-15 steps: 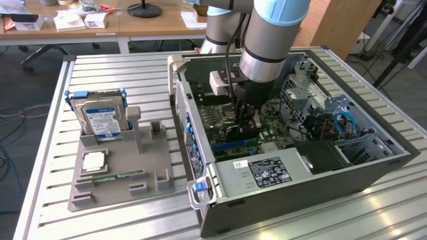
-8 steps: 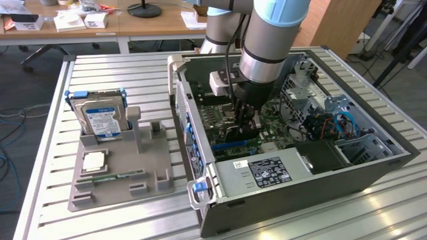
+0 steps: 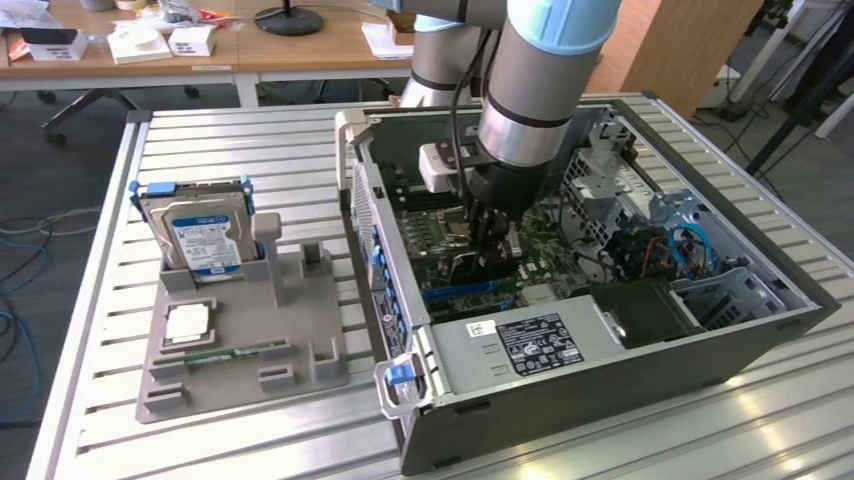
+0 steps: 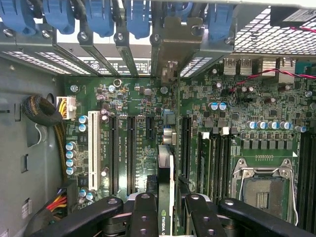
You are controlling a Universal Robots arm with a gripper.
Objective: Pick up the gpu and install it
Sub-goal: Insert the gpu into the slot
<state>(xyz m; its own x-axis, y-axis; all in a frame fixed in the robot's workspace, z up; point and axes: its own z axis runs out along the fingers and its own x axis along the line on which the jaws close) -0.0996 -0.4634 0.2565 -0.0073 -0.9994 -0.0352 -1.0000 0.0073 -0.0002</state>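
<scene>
The gpu (image 4: 166, 170) appears edge-on in the wrist view as a thin black card with a green-lettered label. It stands upright over the black expansion slots of the green motherboard (image 4: 143, 98). Its pale metal bracket (image 4: 173, 47) reaches the case's rear slot openings. My gripper (image 4: 168, 217) is shut on the card, one black finger on each face. In the exterior view my gripper (image 3: 490, 235) hangs low inside the open computer case (image 3: 747, 330), with the dark gpu (image 3: 481, 268) under it, close to the board. I cannot tell whether the card's edge touches a slot.
A grey holder tray (image 3: 247, 320) at the exterior view's left carries a silver hard drive (image 3: 200, 235) and a slim green memory stick (image 3: 220, 352). Inside the case are the power supply (image 3: 527, 345), the processor socket (image 4: 261, 190), blue slot latches (image 4: 138, 17) and a cable bundle (image 4: 44, 111).
</scene>
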